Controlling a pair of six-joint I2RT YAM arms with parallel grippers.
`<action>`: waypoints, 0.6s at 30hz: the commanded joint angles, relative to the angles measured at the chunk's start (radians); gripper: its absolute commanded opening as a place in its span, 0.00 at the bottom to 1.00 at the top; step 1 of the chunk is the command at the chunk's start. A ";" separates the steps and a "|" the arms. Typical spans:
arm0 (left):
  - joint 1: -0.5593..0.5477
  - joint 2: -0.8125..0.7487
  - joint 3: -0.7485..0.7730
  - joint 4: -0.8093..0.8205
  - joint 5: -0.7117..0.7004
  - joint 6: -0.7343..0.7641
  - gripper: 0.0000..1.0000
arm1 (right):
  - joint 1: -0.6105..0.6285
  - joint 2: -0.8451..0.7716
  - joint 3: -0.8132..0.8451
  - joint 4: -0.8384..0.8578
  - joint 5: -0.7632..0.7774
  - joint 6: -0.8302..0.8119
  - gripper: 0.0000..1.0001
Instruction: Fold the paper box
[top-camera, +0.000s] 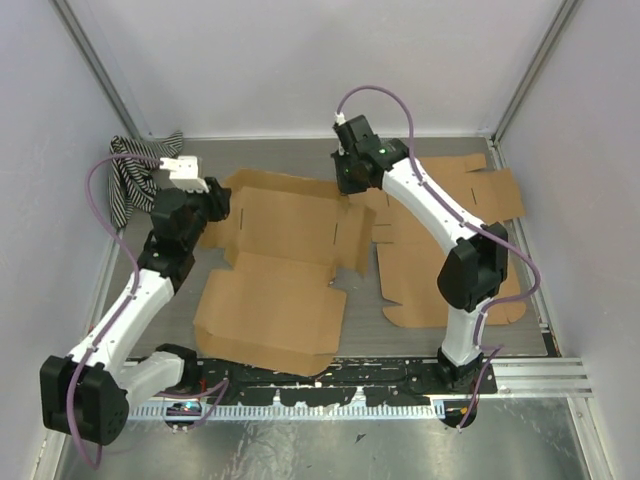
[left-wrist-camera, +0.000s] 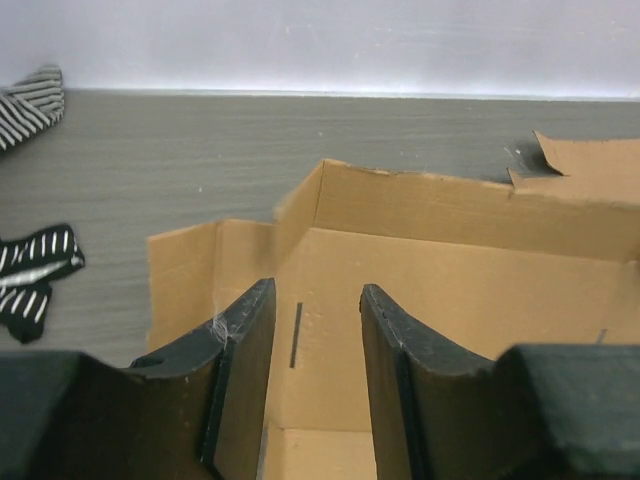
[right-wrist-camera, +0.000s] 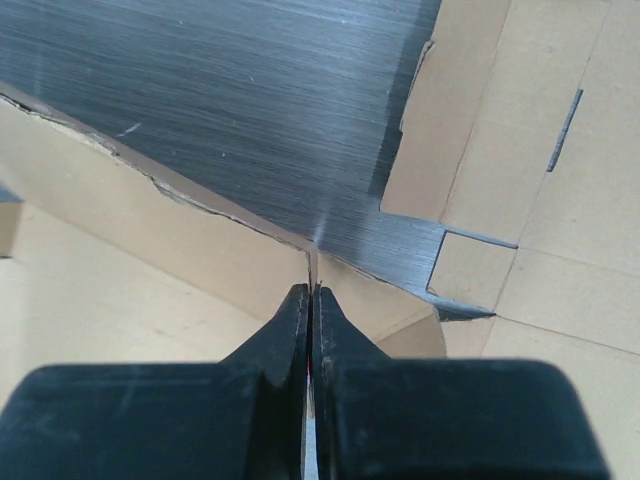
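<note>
The paper box (top-camera: 285, 255), half raised on the counter (top-camera: 420, 150), is pinched at a wall's thin edge by the fully closed right pincer (right-wrist-camera: 311, 295). The left pincer (left-wrist-camera: 317, 290) is held part-open and empty. The card is judged light, easily creased and best gripped at flap edges.

Striped cloth (top-camera: 135, 178): we mark a black-and-white striped fabric, crumpled, lying in the far left corner of the table and touching the wall there.
Table (top-camera: 290, 152): we see a grey surface with a fine brushed grain.
Walls (top-camera: 300, 60): we label the pale, plain panels that close the table on its left, far and right sides.
Corner posts (top-camera: 100, 70): we note two slim metal uprights, one at each far corner.
Flat cardboard sheet (top-camera: 405, 282): we mark a brown die-cut sheet lying flat on the right half of the table, with slots and tabs along its edges.
Rail (top-camera: 540, 375): we label a silver grooved strip at the near right edge.
</note>
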 joint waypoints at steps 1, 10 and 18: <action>-0.003 -0.053 0.136 -0.349 -0.034 -0.108 0.47 | 0.076 -0.076 -0.096 0.169 0.142 0.021 0.01; -0.004 -0.120 0.207 -0.576 -0.056 -0.082 0.49 | 0.157 -0.182 -0.260 0.432 0.321 0.037 0.01; -0.003 -0.080 0.254 -0.620 -0.051 -0.103 0.49 | 0.158 -0.247 -0.285 0.550 0.365 0.007 0.01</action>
